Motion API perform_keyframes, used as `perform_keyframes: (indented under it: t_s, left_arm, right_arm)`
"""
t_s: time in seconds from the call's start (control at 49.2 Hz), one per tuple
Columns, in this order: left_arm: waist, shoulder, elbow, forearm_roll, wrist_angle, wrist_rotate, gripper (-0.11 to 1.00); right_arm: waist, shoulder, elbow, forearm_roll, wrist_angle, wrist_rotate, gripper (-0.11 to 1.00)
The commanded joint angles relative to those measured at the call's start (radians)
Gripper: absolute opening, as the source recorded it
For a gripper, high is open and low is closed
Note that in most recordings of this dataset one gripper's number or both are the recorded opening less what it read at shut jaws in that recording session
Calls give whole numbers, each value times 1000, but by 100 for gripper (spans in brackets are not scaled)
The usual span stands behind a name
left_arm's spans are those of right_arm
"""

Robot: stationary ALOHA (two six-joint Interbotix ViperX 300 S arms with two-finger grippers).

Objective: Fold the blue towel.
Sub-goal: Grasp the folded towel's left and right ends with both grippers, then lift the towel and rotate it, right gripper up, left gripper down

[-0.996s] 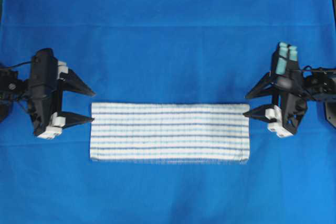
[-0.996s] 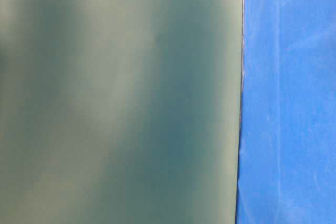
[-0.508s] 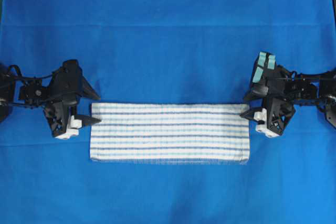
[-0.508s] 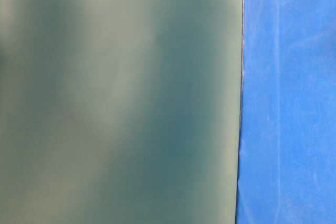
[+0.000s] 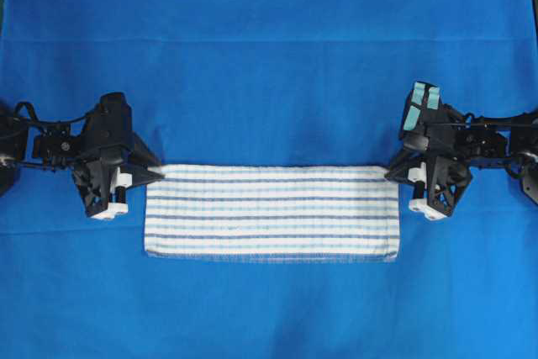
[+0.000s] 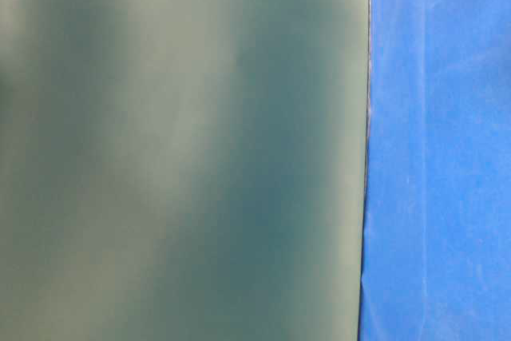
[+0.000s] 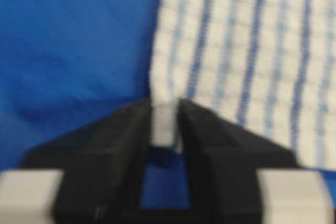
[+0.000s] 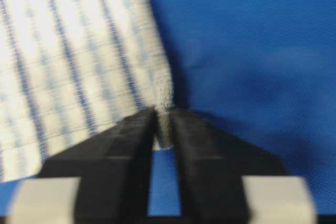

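The blue towel (image 5: 271, 212), white terry with thin dark-blue stripes, lies flat as a long folded strip in the middle of the table. My left gripper (image 5: 155, 176) is shut on the towel's far left corner; the left wrist view shows the corner (image 7: 164, 121) pinched between the black fingers. My right gripper (image 5: 392, 174) is shut on the far right corner, and the right wrist view shows that corner (image 8: 164, 124) squeezed between the fingers. The towel also shows in the left wrist view (image 7: 247, 45) and the right wrist view (image 8: 68, 61).
A plain solid-blue cloth (image 5: 269, 56) covers the whole table. The table-level view shows only a blurred grey-green surface (image 6: 176, 149) and a strip of the blue cloth (image 6: 439, 149).
Both grippers came in to the towel's far corners and closed on them. A second ago their jaws were open beside the towel's short edges.
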Motion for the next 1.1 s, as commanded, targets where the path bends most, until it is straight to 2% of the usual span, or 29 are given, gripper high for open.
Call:
perform_keyframes:
  t_s: [0.0, 0.041, 0.366, 0.752, 0.894, 1.077]
  left_arm:
    - [-9, -5, -2, 2, 11, 3, 7]
    - [-11, -5, -2, 2, 12, 5, 4]
    - [-11, -46, -5, 2, 25, -2, 4]
    - [-12, -365, -61, 2, 224, -9, 4]
    - [-29, -463, -60, 2, 232, -9, 4]
    - [-63, -502, -54, 2, 215, -9, 4]
  right_arm:
    - [0, -3, -12, 0, 3, -2, 7]
    - [0, -3, -12, 0, 5, -2, 7]
    - [0, -37, -14, 2, 8, 8, 7]
    - [-3, -307, -57, 0, 150, 8, 7]
    - [-3, -390, -61, 0, 179, 8, 7]
    - [-3, -443, -61, 0, 187, 8, 7]
